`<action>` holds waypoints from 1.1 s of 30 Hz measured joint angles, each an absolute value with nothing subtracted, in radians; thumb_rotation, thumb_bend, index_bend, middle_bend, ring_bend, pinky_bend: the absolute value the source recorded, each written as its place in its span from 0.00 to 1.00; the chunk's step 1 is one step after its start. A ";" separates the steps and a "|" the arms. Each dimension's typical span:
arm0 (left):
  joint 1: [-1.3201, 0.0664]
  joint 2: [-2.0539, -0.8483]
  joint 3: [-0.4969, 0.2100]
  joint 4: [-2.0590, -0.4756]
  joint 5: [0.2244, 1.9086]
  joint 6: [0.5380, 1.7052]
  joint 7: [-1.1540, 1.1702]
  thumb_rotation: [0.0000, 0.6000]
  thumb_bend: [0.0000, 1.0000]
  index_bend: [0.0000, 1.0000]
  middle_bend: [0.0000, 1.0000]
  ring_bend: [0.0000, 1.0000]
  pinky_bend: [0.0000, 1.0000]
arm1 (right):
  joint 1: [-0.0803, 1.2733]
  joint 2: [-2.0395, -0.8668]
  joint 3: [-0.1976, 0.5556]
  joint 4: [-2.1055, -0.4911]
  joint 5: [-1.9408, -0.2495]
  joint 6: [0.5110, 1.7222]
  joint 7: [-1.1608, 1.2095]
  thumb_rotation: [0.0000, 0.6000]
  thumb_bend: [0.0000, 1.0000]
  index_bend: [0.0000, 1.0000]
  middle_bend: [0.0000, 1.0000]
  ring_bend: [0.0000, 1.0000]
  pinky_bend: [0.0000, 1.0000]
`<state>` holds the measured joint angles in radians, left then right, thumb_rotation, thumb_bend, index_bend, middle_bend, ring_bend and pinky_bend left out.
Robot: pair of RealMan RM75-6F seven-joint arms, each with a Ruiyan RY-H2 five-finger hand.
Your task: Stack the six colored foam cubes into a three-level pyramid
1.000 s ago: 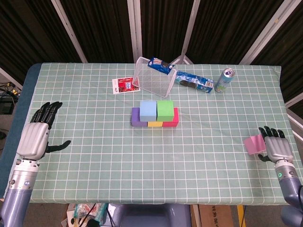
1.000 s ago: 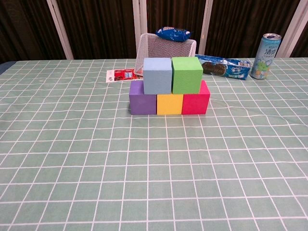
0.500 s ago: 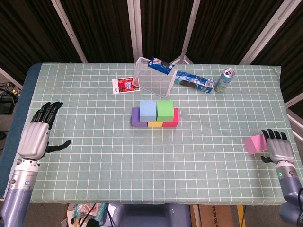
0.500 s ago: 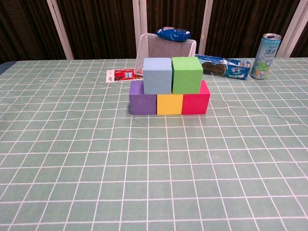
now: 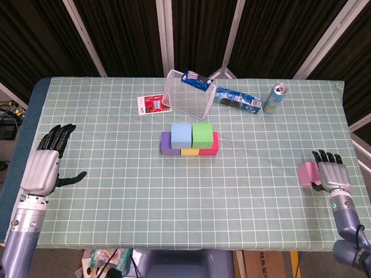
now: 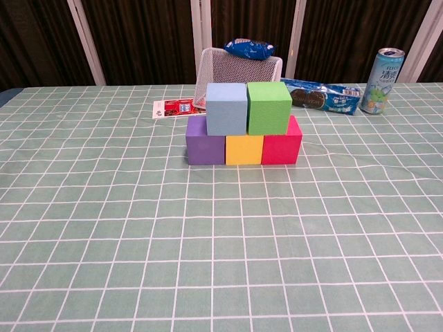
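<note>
Five of six cubes stacked at frame centre, blue foam cube (image 6: 226,108) and green foam cube (image 6: 268,107) topping three; pink foam cube (image 5: 306,173) at right edge, right hand (image 5: 330,175) against it, grip unclear; left hand (image 5: 44,165) spread, empty.

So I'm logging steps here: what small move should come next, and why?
Probably close the right hand on the pink foam cube beside it: the blue and green cubes already sit on the three-cube bottom row, and only the top is missing.

Both views were bright, evenly lit from overhead, sharp throughout. Shadows under the cubes were soft and short. Backdrop stayed dark. The surface (image 5: 116,185) showed no glare; the head view bent slightly at edges.
</note>
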<state>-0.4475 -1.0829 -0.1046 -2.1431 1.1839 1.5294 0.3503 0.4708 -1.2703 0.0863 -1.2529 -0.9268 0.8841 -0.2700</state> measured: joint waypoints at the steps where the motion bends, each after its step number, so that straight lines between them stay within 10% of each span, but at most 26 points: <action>1: -0.446 -1.083 -0.107 -2.144 1.184 1.529 0.350 1.00 0.10 0.00 0.06 0.00 0.11 | 0.474 -1.271 0.091 -1.260 -0.933 0.887 -0.268 1.00 0.29 0.00 0.00 0.00 0.00; 16: -0.434 -1.083 -0.125 -2.142 1.174 1.497 0.350 1.00 0.10 0.00 0.06 0.00 0.11 | 0.488 -1.244 0.116 -1.343 -0.847 0.852 -0.280 1.00 0.29 0.00 0.01 0.00 0.00; 33: -0.421 -1.082 -0.148 -2.147 1.170 1.479 0.353 1.00 0.10 0.00 0.06 0.00 0.11 | 0.489 -1.253 0.113 -1.320 -0.784 0.859 -0.317 1.00 0.29 0.00 0.37 0.21 0.00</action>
